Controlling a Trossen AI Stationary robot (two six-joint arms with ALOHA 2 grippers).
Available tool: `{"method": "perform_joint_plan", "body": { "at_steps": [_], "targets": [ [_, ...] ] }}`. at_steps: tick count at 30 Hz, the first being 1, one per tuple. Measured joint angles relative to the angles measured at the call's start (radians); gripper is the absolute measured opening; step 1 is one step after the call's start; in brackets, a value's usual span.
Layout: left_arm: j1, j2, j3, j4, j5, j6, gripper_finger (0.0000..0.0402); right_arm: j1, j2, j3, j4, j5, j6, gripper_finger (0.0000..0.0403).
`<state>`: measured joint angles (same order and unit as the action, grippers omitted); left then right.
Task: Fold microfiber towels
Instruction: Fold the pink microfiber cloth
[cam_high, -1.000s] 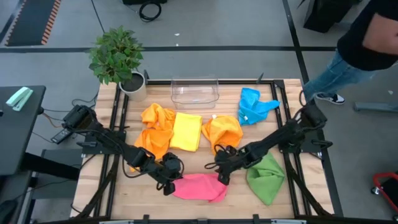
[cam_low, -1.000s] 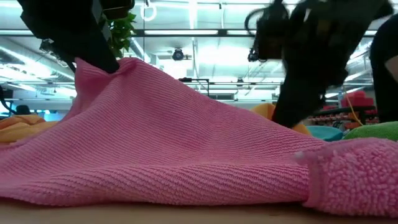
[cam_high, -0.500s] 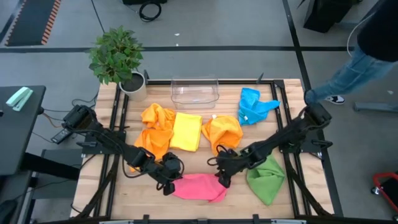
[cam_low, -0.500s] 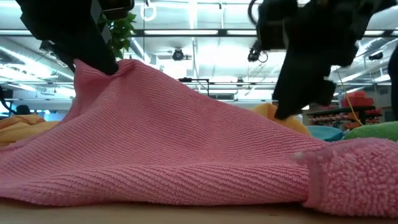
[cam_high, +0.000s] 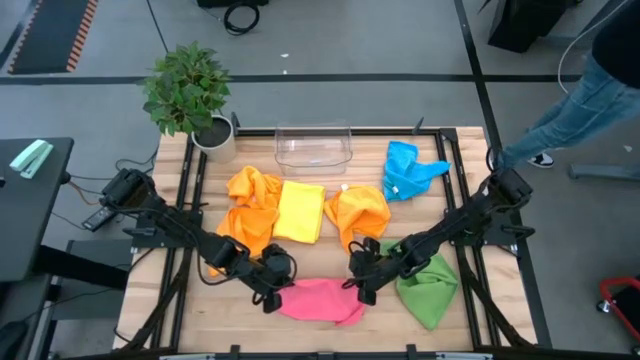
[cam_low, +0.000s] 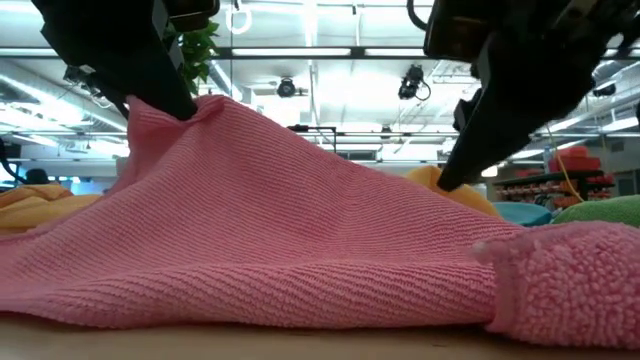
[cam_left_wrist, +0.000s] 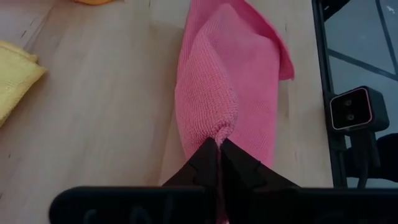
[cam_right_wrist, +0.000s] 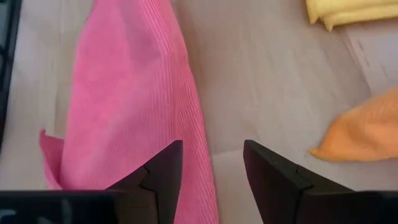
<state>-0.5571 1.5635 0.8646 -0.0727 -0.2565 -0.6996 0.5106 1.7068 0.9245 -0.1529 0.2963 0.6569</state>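
Left gripper (cam_left_wrist: 218, 144) pinches the pink towel's (cam_high: 320, 299) left edge at the table's near side; right gripper (cam_right_wrist: 211, 163), fingers apart, hovers by its right edge, seemingly not touching. Soft, light, limp cloth: best taken at corners

Bare bench (cam_high: 312, 265) lies between the pink towel (cam_high: 322, 300) and the yellow towel (cam_high: 299, 211); orange towels (cam_high: 250, 205) and the green towel (cam_high: 430, 285) crowd both flanks.
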Motion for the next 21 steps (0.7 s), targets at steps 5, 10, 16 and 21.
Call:
{"method": "perform_joint_plan", "body": {
  "at_steps": [5,10,16,21],
  "targets": [
    [-0.001,0.000,0.000,0.000,0.000,0.000,0.0012,0.011,0.001,0.000,-0.050,-0.038,0.079,0.0179],
    [-0.001,0.000,0.000,0.000,0.000,0.000,0.0020,0.051,0.042,0.000,-0.055,-0.040,0.072,0.0179],
    [-0.002,0.000,0.000,0.001,0.000,0.001,0.0009,0.111,0.104,0.000,-0.033,-0.032,-0.027,0.0179],
    [-0.002,0.000,0.000,0.001,0.000,0.002,0.0017,0.110,0.141,0.005,-0.022,-0.026,-0.008,0.0161]
  ]
}}
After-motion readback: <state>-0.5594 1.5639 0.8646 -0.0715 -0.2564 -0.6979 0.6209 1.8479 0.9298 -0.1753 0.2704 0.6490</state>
